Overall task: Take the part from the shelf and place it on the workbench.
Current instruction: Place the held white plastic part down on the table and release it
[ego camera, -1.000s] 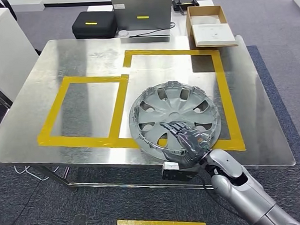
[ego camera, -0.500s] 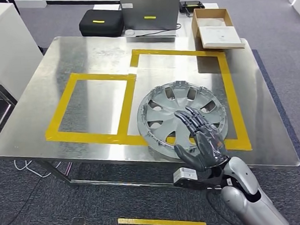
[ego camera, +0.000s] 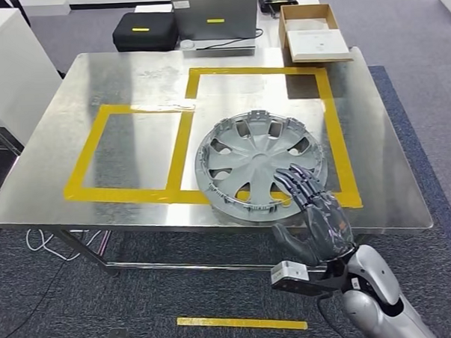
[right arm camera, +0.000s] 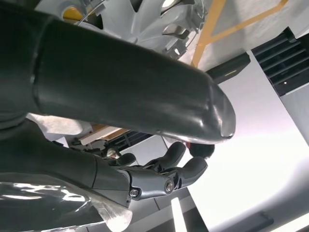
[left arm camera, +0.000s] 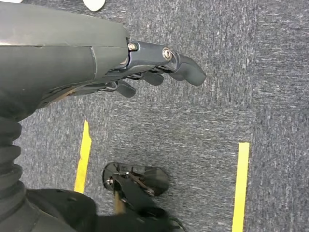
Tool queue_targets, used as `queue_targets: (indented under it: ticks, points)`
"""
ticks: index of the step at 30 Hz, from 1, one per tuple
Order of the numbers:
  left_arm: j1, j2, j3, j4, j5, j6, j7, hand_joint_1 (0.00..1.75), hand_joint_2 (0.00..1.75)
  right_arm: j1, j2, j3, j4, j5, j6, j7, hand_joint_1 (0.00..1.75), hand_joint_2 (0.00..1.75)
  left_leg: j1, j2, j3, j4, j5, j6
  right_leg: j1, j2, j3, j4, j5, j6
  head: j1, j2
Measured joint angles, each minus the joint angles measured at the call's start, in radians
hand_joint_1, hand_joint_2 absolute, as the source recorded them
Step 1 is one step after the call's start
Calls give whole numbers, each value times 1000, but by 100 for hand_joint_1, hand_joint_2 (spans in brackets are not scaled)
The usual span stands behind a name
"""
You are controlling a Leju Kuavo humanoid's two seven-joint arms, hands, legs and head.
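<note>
A silver hubcap (ego camera: 257,164) lies flat on the metal workbench (ego camera: 124,83), across the near edge of the larger yellow-tape rectangle (ego camera: 331,112). My right hand (ego camera: 313,214) hovers open just in front of the hubcap's near rim, fingers spread, holding nothing. In the right wrist view the hubcap (right arm camera: 153,19) shows beyond the right hand's thumb and fingers (right arm camera: 175,174). My left hand (left arm camera: 160,63) hangs over grey carpet with its fingers loosely extended and nothing in it.
A smaller yellow-tape rectangle (ego camera: 129,154) marks the workbench's left half. Behind the bench sit a black case (ego camera: 144,30), a laptop (ego camera: 213,16) and an open cardboard box (ego camera: 313,34). A white cabinet (ego camera: 7,74) stands left. Yellow floor tape (ego camera: 241,323) lies below.
My right hand has let go of the hubcap and pulled back toward me, now open off its near rim. The camera view has shifted a little.
</note>
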State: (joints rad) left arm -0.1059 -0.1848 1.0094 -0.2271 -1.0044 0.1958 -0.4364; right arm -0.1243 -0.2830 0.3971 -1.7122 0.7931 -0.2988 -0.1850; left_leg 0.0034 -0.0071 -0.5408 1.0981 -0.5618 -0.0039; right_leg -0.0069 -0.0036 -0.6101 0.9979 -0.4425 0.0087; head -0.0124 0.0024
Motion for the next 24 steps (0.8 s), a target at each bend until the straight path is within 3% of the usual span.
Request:
queue_targets:
  ticks: [2, 5, 6, 8, 10, 11, 12, 13, 15, 17, 18, 21, 22, 24]
  points:
    - [-3, 0, 0, 0, 0, 0, 0, 0, 175, 1, 0, -3, -4, 0, 0, 0, 0, 0, -4, 0, 54, -98, 23, 10, 2, -1, -8, 2, 12, 10, 1, 0]
    - [0, 0, 0, 0, 0, 0, 0, 0, 175, 3, -1, -5, -7, 0, 0, -1, 0, 0, -8, 1, 47, -110, 40, 27, -1, -1, -16, 0, 26, 30, 1, 0]
    - [0, 0, 1, 0, 0, 0, 0, 0, 175, 4, -1, -5, -7, 0, 0, -1, 0, 0, -7, 2, 41, -112, 50, 34, -3, 0, -25, 7, 14, 36, 2, 0]
    - [-1, 0, 1, 0, 0, 1, 0, 0, 175, 5, -3, -7, -8, 0, 0, -1, 0, 0, -5, 5, 22, -116, 71, 47, -5, 1, -60, 80, -60, 44, 4, 0]
    - [-2, -1, 1, 0, 0, 0, 0, 0, 175, 6, -5, -9, -8, 0, 0, -1, 0, 0, -6, 6, -4, -115, 89, 52, -5, 2, -103, 217, -147, 50, 6, 0]
    - [-1, -1, 2, 0, 0, 0, 0, 0, 175, 7, -6, -10, -8, 0, 0, -1, 0, 0, -7, 6, -16, -114, 98, 52, -5, 2, -111, 269, -166, 52, 5, 0]
    - [0, -1, 2, 0, 0, 0, 0, 0, 175, 8, -7, -10, -8, 0, 0, -1, 0, 0, -7, 6, -29, -112, 106, 51, -5, 2, -102, 288, -164, 53, 6, 0]
    - [0, -1, 3, 0, 0, 0, 0, 0, 175, 8, -7, -11, -8, 0, 0, -1, 0, 0, -6, 6, -40, -110, 113, 49, -5, 2, -73, 267, -145, 54, 6, 0]
    - [0, -2, 3, 0, 0, 0, -1, 0, 175, 7, -8, -13, -8, -1, 1, -1, 0, 0, -6, 6, -56, -105, 124, 42, -5, 1, 32, 134, -101, 52, 6, 0]
    - [-1, -2, 3, 0, -2, 0, -2, 0, 175, 6, -8, -13, -8, -3, 4, -2, 0, 0, -9, 5, -67, -98, 134, 32, -4, 3, 119, 7, -93, 47, 6, 0]
    - [-1, -2, 4, 0, -3, 0, -2, 0, 175, 7, -8, -14, -7, -3, 4, -4, 0, 0, -10, 5, -71, -96, 141, 27, -2, 4, 137, -22, -97, 44, 6, 0]
    - [1, -1, 5, 0, -4, 1, -2, 0, 175, 12, -8, -14, -7, -2, 5, -9, 0, 0, -9, 5, -82, -88, 142, 10, -3, 2, 126, -28, -85, 20, 6, 0]
    - [1, 0, 6, 0, -4, 2, -2, 0, 175, 13, -8, -14, -7, -2, 5, -9, 0, 0, -8, 5, -91, -69, 118, 4, -4, 1, 118, -28, -77, 9, 4, 0]
    - [2, 0, 6, 0, -5, 2, -2, 0, 175, 14, -8, -15, -7, -1, 5, -10, 0, 0, -5, 5, -121, 26, 31, -5, -4, -2, 98, -29, -60, -6, 2, 0]
